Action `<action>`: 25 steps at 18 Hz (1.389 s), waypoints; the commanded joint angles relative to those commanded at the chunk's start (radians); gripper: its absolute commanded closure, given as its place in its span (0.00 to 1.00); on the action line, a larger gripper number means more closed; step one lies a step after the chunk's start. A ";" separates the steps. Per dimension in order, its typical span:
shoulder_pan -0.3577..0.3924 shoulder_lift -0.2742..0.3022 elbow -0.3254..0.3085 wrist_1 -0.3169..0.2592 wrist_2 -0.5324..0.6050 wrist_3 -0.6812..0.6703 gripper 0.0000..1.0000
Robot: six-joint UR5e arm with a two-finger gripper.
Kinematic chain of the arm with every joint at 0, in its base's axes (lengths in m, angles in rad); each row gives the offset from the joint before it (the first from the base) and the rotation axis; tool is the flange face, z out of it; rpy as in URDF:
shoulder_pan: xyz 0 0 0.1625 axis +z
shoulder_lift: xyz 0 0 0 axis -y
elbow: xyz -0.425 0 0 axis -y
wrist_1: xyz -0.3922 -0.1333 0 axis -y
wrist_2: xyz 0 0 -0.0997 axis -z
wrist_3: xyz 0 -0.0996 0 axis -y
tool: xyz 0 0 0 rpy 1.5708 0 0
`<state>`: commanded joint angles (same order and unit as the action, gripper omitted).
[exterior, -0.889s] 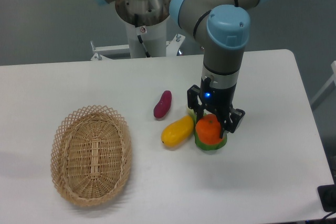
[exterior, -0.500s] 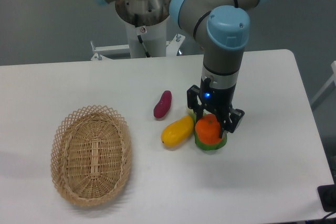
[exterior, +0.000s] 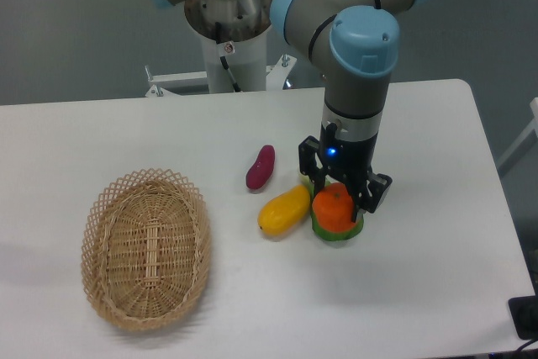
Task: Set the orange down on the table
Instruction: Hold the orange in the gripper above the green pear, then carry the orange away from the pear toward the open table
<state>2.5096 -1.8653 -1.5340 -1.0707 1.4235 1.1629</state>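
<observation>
Fingers of the end effector (exterior: 340, 199) stood closed around the orange (exterior: 334, 207), which was held in the air above a green fruit (exterior: 338, 229) beside the yellow fruit (exterior: 284, 210). Almost nothing had shifted over the last second; the arm only nudged slightly. The orange was already lifted well up.

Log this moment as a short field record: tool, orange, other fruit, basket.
tool: tool high over the fruit cluster, fingers on either side of the orange
orange: orange is held in the air above a green fruit, not on the bare table
other fruit: yellow fruit beside the green one; purple fruit apart
basket: wicker basket empty, far left
</observation>
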 joint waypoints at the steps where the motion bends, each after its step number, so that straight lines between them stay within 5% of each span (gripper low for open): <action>1: -0.002 -0.005 0.005 0.002 -0.002 -0.018 0.53; 4: -0.023 -0.046 0.009 0.021 0.002 -0.132 0.53; 8: -0.063 -0.138 0.017 0.150 0.003 -0.288 0.53; 14: -0.115 -0.254 0.012 0.161 0.005 -0.342 0.51; 25: -0.169 -0.330 0.000 0.204 0.009 -0.390 0.45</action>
<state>2.3409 -2.1951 -1.5340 -0.8667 1.4327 0.7731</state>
